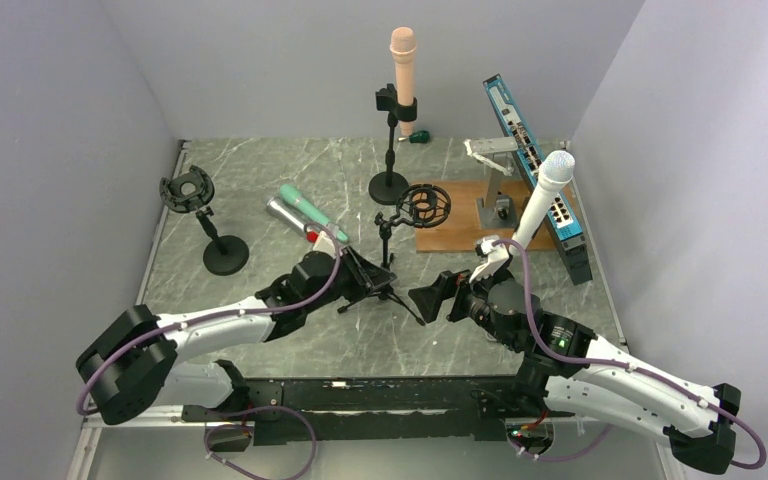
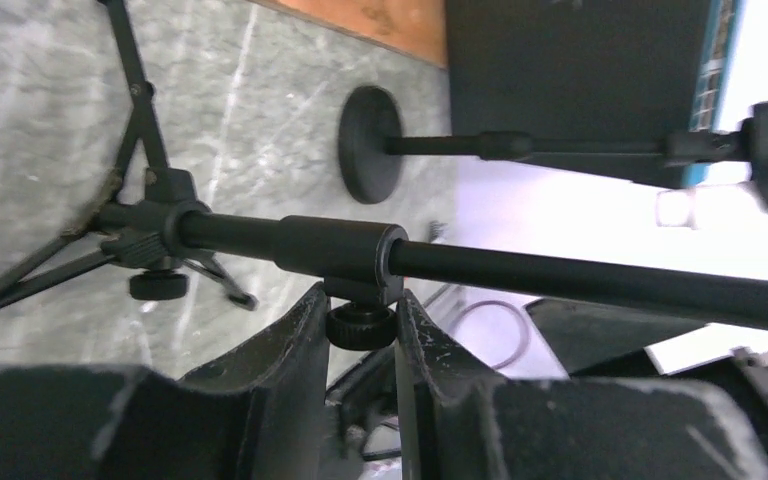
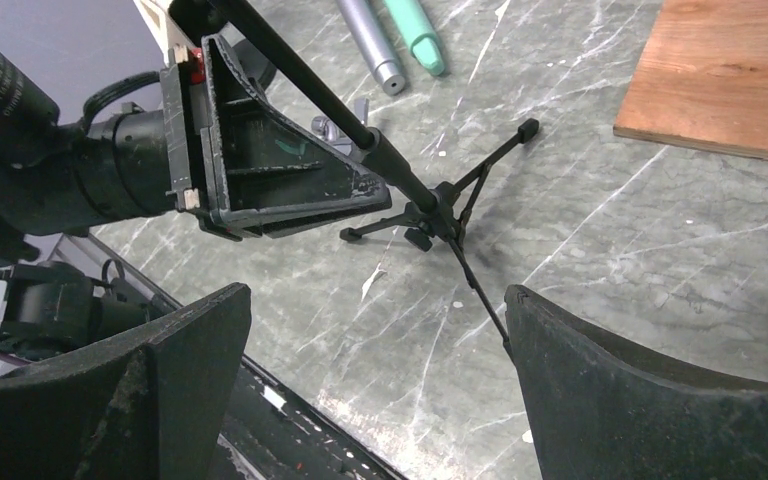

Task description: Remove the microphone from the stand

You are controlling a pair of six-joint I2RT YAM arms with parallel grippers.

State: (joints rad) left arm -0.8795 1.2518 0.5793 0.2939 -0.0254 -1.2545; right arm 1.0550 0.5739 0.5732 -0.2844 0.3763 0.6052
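A peach microphone (image 1: 403, 60) stands upright in the clip of a round-base stand (image 1: 390, 187) at the back; only the stand shows in the left wrist view (image 2: 705, 205). A white microphone (image 1: 543, 195) leans at the right, its lower end hidden behind my right arm. A tripod stand (image 1: 385, 285) with an empty ring mount (image 1: 425, 204) stands mid-table. My left gripper (image 1: 365, 272) is shut on its pole (image 2: 340, 245), fingers either side of the collar knob (image 2: 360, 327). My right gripper (image 1: 435, 298) is open and empty just right of the tripod (image 3: 440, 215).
A grey microphone (image 1: 285, 212) and a green microphone (image 1: 310, 212) lie on the table. A third stand (image 1: 222, 255) with an empty mount is at the left. A wooden board (image 1: 455, 235) with a metal bracket (image 1: 490, 190) and a blue rack unit (image 1: 540, 170) are at the right.
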